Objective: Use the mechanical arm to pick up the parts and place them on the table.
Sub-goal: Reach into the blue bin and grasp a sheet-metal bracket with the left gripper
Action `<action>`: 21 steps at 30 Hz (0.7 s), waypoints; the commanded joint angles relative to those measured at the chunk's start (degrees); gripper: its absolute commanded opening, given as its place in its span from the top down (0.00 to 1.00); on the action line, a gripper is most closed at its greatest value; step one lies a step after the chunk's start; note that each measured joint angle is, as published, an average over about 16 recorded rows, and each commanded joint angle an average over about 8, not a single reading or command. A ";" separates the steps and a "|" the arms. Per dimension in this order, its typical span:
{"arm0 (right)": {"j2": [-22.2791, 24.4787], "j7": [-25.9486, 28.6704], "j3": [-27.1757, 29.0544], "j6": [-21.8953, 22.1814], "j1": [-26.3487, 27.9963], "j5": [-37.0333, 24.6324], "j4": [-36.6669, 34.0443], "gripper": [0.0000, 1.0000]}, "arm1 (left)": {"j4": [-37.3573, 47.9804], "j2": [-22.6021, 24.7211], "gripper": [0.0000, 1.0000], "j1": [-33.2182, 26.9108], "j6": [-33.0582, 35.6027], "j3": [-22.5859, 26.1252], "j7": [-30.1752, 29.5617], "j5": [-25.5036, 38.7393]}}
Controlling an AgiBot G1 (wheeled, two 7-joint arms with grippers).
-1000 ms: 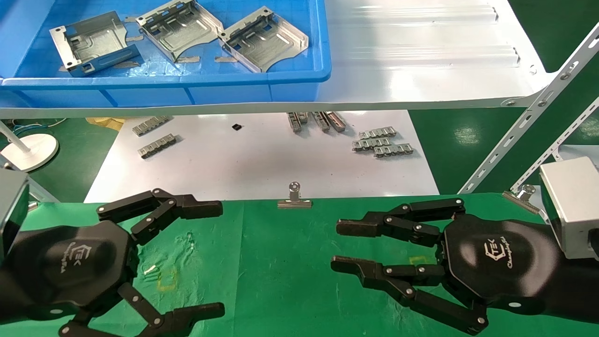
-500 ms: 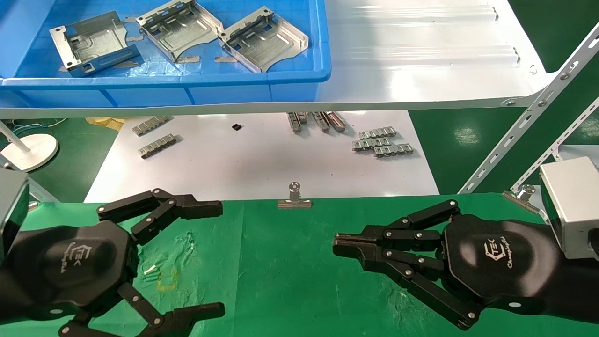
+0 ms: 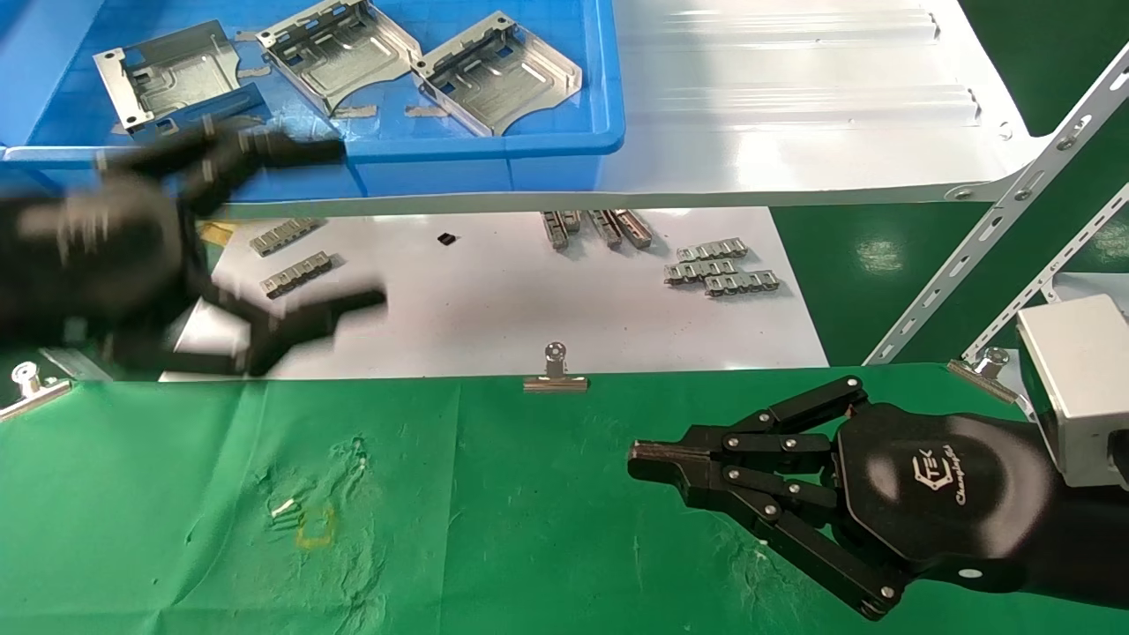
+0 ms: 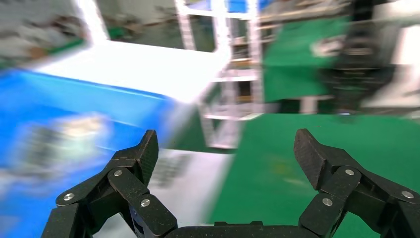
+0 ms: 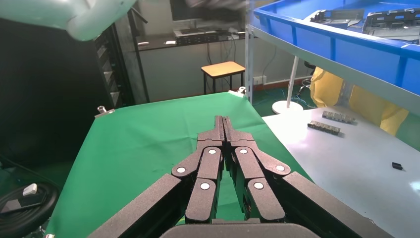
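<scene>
Reach step: left gripper (image 3: 291,229), jaws wide, nears 3 parts (image 3: 172,79) in bin (image 3: 494,159); next, descend onto 1.

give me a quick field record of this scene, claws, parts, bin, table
left claw: open, empty, raised off the table near the front wall of the bin
right claw: shut, empty, high over the table
parts: three metal trays lying in the bin, none picked up yet
bin: blue, on the white shelf
table: green cloth, no tray on it
below shelf: small toothed strips on a white sheet
</scene>
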 commanded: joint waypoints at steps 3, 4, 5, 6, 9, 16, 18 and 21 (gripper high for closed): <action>0.00 0.00 0.00 0.00 0.00 0.00 0.00 1.00 | 5.17 3.46 0.00 -9.39 -4.39 2.90 -1.80 8.05; 0.00 0.00 0.00 0.00 0.00 0.00 0.00 1.00 | 7.53 4.85 0.00 -12.04 -5.26 4.12 -2.07 10.65; 0.00 0.00 0.00 0.00 0.00 0.00 0.00 1.00 | 9.99 6.25 0.00 -14.51 -6.03 5.22 -2.17 12.99; 0.00 0.00 0.00 0.00 0.00 0.00 0.00 1.00 | 12.73 7.69 0.00 -16.95 -6.84 6.32 -2.16 15.34; 0.00 0.00 0.00 0.00 0.00 0.00 0.00 1.00 | 21.21 11.89 0.00 -23.36 -9.39 9.15 -1.58 21.49; 0.00 0.00 -0.01 0.00 0.00 0.00 0.00 1.00 | 40.22 20.83 0.00 -33.36 -17.35 13.31 2.95 30.75; 0.00 0.00 -0.01 0.00 0.00 0.00 0.00 1.00 | 44.78 22.94 0.00 -35.34 -19.52 14.05 4.23 32.39; 0.00 0.00 -0.01 0.00 0.00 0.01 0.00 1.00 | 50.93 25.59 0.23 -37.81 -22.18 14.70 4.81 33.82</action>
